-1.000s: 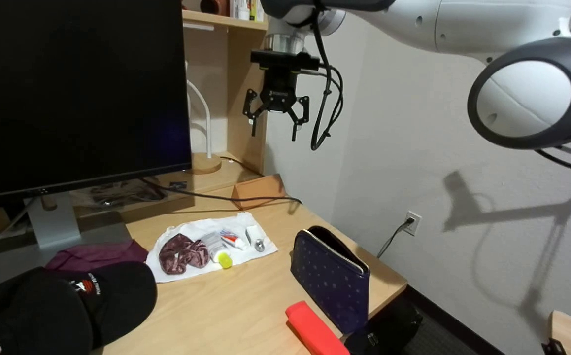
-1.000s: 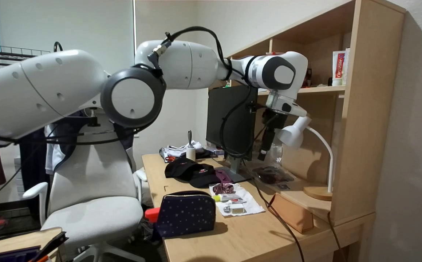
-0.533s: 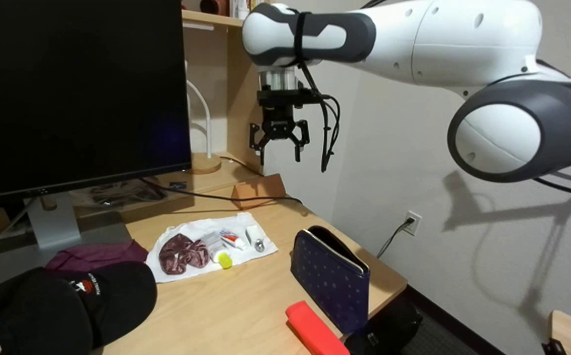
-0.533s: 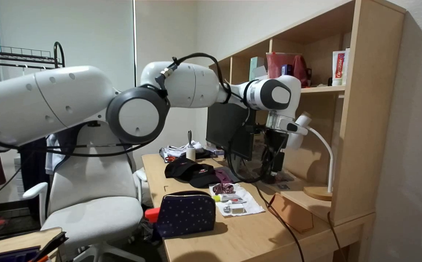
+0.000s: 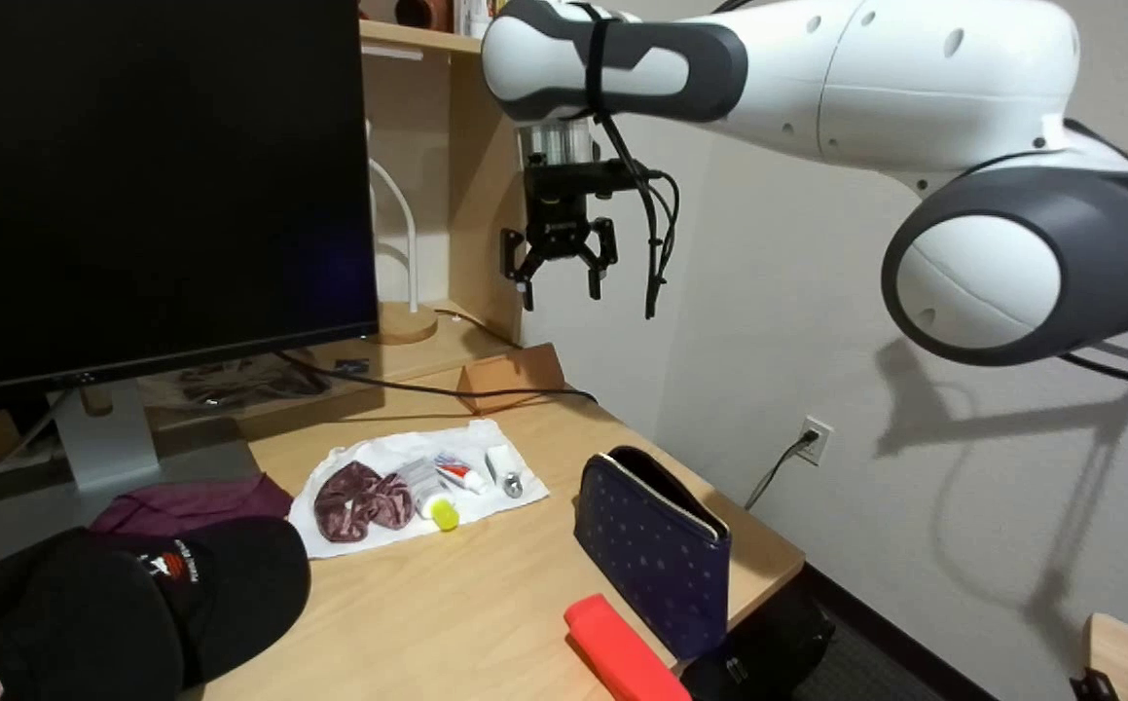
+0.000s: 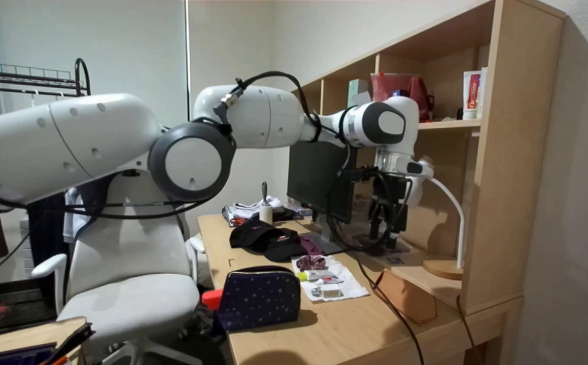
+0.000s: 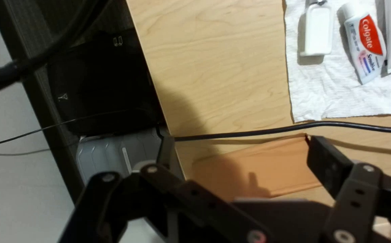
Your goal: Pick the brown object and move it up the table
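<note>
The brown object is a low tan, wedge-shaped case (image 5: 510,378) at the far corner of the pale-wood table (image 5: 427,623). It also shows in an exterior view (image 6: 406,299), behind a black cable, and in the wrist view (image 7: 276,165). My gripper (image 5: 562,291) is open and empty, well above the case, pointing down. In an exterior view the gripper (image 6: 384,242) hangs in front of the lamp and shelf. In the wrist view the case lies between the spread fingers (image 7: 242,147), partly in shadow; its lower edge is partly hidden by the gripper.
A black cable (image 7: 266,132) runs across the table beside the case. A white paper (image 5: 349,477) holds small tubes and a scrunchie. A dark blue pouch (image 5: 651,550), a red bar (image 5: 622,647), black caps (image 5: 233,584), a monitor (image 5: 155,195) and a lamp (image 6: 458,223) stand around.
My gripper came down toward the table above the case, then rose slightly in the last half second. It now points more straight down. It stays open; the objects have not moved.
</note>
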Available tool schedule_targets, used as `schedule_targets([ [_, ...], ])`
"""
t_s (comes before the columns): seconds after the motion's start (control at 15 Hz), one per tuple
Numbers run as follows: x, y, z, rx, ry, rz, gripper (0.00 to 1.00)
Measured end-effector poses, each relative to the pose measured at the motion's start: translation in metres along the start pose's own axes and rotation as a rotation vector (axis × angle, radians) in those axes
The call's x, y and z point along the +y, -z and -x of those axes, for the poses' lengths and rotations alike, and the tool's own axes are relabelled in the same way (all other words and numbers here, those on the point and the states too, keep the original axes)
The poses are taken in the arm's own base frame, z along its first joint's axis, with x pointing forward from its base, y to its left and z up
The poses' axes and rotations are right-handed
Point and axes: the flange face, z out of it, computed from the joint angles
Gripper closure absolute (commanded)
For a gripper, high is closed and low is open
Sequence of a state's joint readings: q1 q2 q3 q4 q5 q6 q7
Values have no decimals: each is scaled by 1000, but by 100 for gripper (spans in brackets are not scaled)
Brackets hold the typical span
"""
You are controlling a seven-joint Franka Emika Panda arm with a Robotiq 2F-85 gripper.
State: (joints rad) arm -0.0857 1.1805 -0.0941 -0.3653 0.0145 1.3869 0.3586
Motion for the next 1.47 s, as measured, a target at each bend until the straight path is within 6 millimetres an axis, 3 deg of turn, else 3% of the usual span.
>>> schedule_targets([
  [0.27, 7, 17, 1, 22, -8, -4, 0],
  [0.73, 2, 19, 3, 13, 32, -29, 0],
  [0.93, 10, 38, 7, 25, 40, -47, 0],
  [1.13, 18, 48, 16, -30, 37, -41, 0],
  [1.47, 14, 45, 37, -160, 61, -20, 0],
])
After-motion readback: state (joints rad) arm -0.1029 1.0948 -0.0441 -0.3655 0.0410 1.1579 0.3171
